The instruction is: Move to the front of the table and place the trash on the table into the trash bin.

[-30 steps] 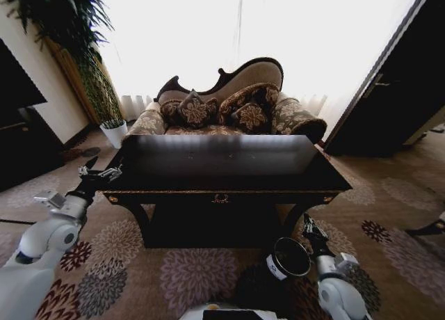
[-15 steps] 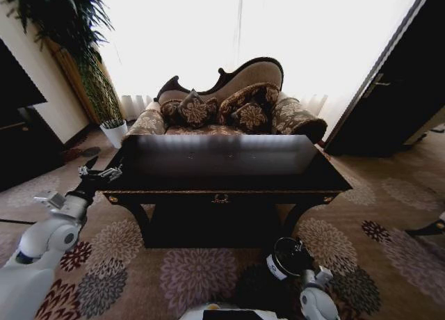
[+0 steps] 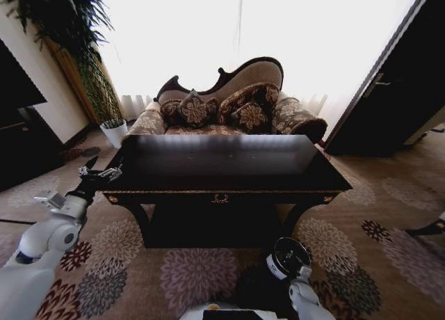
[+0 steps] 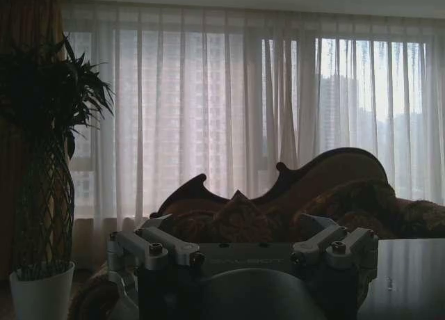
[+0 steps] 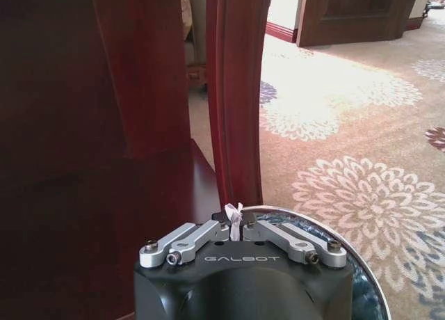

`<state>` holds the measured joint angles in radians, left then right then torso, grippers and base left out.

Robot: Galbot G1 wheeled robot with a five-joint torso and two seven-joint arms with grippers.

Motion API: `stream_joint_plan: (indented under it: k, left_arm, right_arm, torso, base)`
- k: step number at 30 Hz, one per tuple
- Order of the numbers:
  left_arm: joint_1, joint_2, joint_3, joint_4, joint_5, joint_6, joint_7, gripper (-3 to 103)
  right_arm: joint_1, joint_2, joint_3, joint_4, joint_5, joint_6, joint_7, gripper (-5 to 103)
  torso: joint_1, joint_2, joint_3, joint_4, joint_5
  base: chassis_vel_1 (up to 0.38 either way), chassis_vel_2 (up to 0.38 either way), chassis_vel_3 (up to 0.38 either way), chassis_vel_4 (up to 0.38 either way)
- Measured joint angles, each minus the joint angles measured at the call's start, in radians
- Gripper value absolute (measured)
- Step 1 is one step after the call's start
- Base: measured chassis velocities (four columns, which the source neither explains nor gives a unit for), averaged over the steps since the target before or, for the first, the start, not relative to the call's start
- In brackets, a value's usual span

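Right wrist view gives the close detail: my right gripper [image 5: 235, 227] has its jaws together, clamped on a small scrap of white tissue, the trash [image 5: 234, 219], which pokes up between the fingertips. Just past them lies the round rim of the trash bin [image 5: 361, 261], with a curved leg of the table [image 5: 236, 97] rising beyond it and flowered carpet [image 5: 361, 188] off to the side. I cannot make out anything inside the bin.

From the head view I get the wider layout. The trash bin [image 3: 290, 259] stands on the carpet in front of the table, near its front right leg, black with a white label on its side, and my right arm comes up to it from below. The table [image 3: 222, 184] shows a glossy dark top. My left gripper [image 3: 101, 172] is held at the table's front left corner, its jaws apart. A sofa [image 3: 229, 104] sits behind the table, and a white plant pot [image 3: 115, 132] stands off the far left corner.

Left wrist view looks over my left gripper [image 4: 243, 254] toward the curtains [image 4: 243, 97], the sofa back and the plant pot [image 4: 40, 292].
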<state>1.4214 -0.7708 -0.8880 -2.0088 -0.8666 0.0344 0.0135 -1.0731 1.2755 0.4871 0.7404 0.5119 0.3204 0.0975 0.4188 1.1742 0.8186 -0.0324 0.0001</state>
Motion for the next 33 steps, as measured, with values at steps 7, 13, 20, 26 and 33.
stream_joint_plan:
  k: [7, 13, 20, 26, 33]
  left_arm:
    - [0.000, 0.000, 0.000, 0.000, 0.000, 0.000, 0.000, 100]
    - [0.000, 0.000, 0.000, 0.000, 0.000, 0.000, 0.000, 100]
    - [0.000, 0.000, 0.000, 0.000, 0.000, 0.000, 0.000, 100]
    - [0.000, 0.000, 0.000, 0.000, 0.000, 0.000, 0.000, 100]
    - [0.000, 0.000, 0.000, 0.000, 0.000, 0.000, 0.000, 100]
  right_arm:
    - [0.106, -0.007, -0.021, -0.154, -0.031, 0.032, -0.014, 3]
    - [0.129, -0.020, -0.021, -0.200, -0.036, 0.048, -0.020, 3]
    - [0.119, -0.039, -0.010, -0.195, -0.032, 0.042, -0.048, 18]
    - [0.111, -0.040, -0.007, -0.185, -0.031, 0.041, -0.048, 34]
    - [0.105, -0.038, -0.006, -0.176, -0.031, 0.040, -0.048, 61]
  torso:
    - [0.000, 0.000, 0.000, 0.0000, 0.0000]
    - [0.000, 0.000, 0.000, 0.0000, -0.0001]
    - [0.000, 0.000, 0.000, -0.0001, -0.0001]
    - [0.000, 0.000, 0.000, -0.0001, -0.0001]
    - [0.000, 0.000, 0.000, -0.0001, 0.0000]
  base:
    - [0.000, 0.000, 0.000, 0.000]
    - [0.000, 0.000, 0.000, 0.000]
    - [0.000, 0.000, 0.000, 0.000]
    - [0.000, 0.000, 0.000, 0.000]
    - [0.000, 0.000, 0.000, 0.000]
